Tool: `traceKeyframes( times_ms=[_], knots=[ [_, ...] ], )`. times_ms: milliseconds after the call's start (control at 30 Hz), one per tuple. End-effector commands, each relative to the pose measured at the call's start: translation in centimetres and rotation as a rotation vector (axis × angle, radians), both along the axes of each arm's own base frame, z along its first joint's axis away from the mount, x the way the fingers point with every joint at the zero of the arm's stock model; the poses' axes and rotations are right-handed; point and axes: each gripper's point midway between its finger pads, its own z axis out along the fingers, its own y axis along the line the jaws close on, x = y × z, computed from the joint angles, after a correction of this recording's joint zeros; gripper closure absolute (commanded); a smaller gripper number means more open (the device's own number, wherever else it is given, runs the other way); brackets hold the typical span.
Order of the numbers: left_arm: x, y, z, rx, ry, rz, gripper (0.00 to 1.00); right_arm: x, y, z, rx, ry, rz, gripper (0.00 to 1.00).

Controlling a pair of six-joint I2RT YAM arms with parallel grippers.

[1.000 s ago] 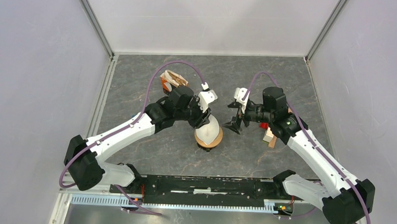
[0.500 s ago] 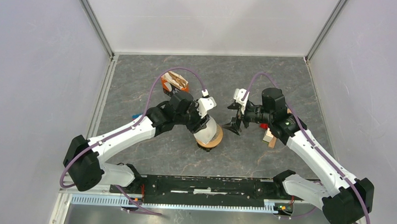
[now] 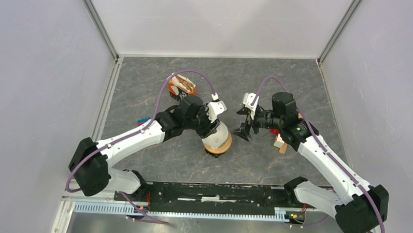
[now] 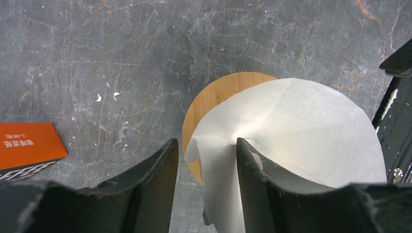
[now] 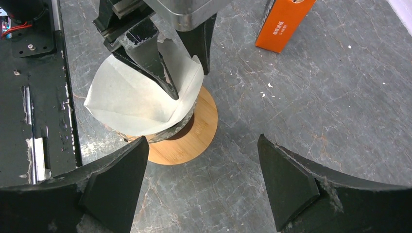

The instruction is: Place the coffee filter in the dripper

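Note:
The white paper coffee filter (image 5: 131,97) sits as an open cone in the dripper (image 5: 189,141), a clear glass funnel with a tan wooden ring collar. From above, the filter (image 3: 221,132) covers most of the collar (image 3: 218,146). My left gripper (image 4: 204,145) is open and straddles the filter's (image 4: 301,126) near rim: one finger is inside the cone, the other outside over the collar (image 4: 214,97). It also shows in the right wrist view (image 5: 189,82). My right gripper (image 5: 203,145) is open and empty, just right of the dripper (image 3: 244,129).
An orange box (image 4: 29,145) lies left of the dripper and also shows in the right wrist view (image 5: 284,22). An opened filter pack (image 3: 180,84) stands behind the left arm. Small wooden and red items (image 3: 281,142) lie under the right arm. The black base rail (image 5: 29,97) runs along the near edge.
My left gripper has moved down over the dripper, and the filter has settled lower into the cone. The right arm has not moved.

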Motion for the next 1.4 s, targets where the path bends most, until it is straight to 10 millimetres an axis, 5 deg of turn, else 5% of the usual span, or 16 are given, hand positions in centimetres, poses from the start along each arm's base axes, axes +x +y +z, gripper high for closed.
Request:
traceKeyframes(
  times_ms=[0,900,1133,1367],
  knots=[
    [0.8,-0.9,1.0,-0.023,-0.053,-0.017,0.46,0.1,0.2,0.3,0.016,-0.021,0.003,0.11],
    [1.3,-1.3,-1.8,0.047,-0.042,-0.027,0.48,-0.4,-0.2,-0.3,0.01,-0.027,0.0,0.11],
    [1.4,-1.4,-0.8,0.038,-0.055,-0.032,0.47,-0.4,-0.1,-0.3,0.012,-0.026,0.003,0.1],
    [1.2,-1.5,2.3,-0.005,-0.09,-0.045,0.38,-0.3,-0.2,0.0,0.009,-0.031,0.003,0.1]
  ],
)
